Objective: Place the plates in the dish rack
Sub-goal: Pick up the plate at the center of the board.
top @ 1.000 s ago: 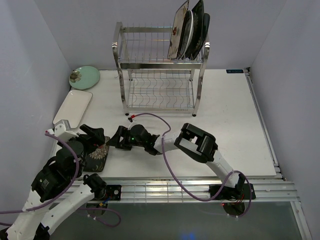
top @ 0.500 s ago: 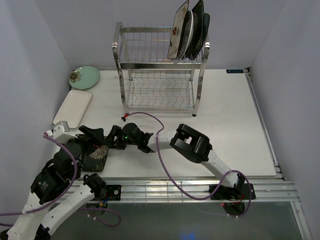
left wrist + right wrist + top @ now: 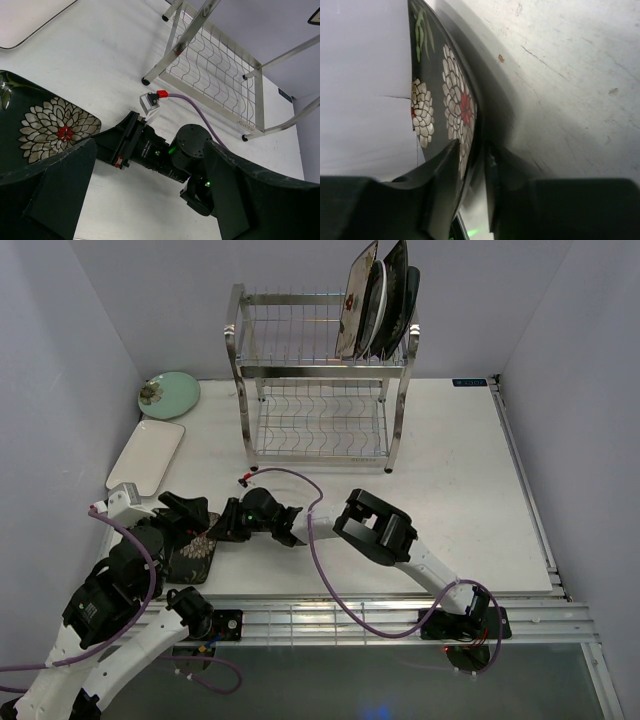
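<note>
Right wrist view: the right pincer straddles the rim of the dark plate. One finger lies on the flowered face and the other on the underside. They stand close against the rim, but I cannot tell whether they bite firmly.

From the top, that plate lies at the near left of the table, well apart from the rack. The right arm reaches across to it. The left pincer hangs well above with its fingers wide apart, holding nothing.

The step in hand looks to be the grasp. To do it well:
- Seat the rim deep between the fingers before any lift. A glazed edge held only at the tips is likely to pivot or slide out.
- Finish the squeeze, then raise slowly, watching for droop at the far edge.
- Keep the left pincer clear of the right wrist cable, or use it to steady the free edge.
- On the way, turn the plate upright and bring it in edge first along the wires.

Four plates stand at the right end of the top tier, so aim for a slot beside them without knocking them.
</note>
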`<state>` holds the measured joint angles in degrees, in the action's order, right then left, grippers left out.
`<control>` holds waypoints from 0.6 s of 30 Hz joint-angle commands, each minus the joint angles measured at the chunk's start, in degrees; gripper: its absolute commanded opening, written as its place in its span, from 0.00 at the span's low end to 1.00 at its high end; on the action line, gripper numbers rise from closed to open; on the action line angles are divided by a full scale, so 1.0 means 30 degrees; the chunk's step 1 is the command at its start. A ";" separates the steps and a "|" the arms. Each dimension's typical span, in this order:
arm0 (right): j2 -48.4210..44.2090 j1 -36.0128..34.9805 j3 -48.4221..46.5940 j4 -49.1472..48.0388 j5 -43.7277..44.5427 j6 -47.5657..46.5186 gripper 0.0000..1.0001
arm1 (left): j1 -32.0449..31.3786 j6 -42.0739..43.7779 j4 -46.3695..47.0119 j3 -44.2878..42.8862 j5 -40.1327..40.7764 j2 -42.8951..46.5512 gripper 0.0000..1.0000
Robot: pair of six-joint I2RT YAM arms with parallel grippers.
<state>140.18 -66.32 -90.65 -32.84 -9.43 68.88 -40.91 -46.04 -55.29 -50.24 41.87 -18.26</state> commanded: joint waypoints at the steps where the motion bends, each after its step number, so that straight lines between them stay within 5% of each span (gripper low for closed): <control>1: 0.0558 0.0077 -0.0632 0.0020 -0.0430 0.0155 0.30 | -0.0017 0.0142 0.0031 0.0047 0.0078 0.0111 0.98; 2: 0.0588 0.0077 -0.0545 -0.0126 -0.0459 0.0213 0.16 | -0.0017 0.0142 0.0031 0.0047 0.0078 0.0111 0.98; 4: 0.0296 0.0077 -0.0107 -0.0565 -0.0226 0.0213 0.08 | -0.0017 0.0142 0.0002 0.0047 0.0078 0.0140 0.98; 18: -0.4654 0.0311 0.7332 -0.4139 0.3025 0.0506 0.08 | -0.0017 0.0405 0.0324 0.0106 -0.0391 -0.0415 0.98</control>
<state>130.52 -65.89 -71.88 -39.90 -4.45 72.73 -40.91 -45.91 -55.20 -50.19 41.56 -18.28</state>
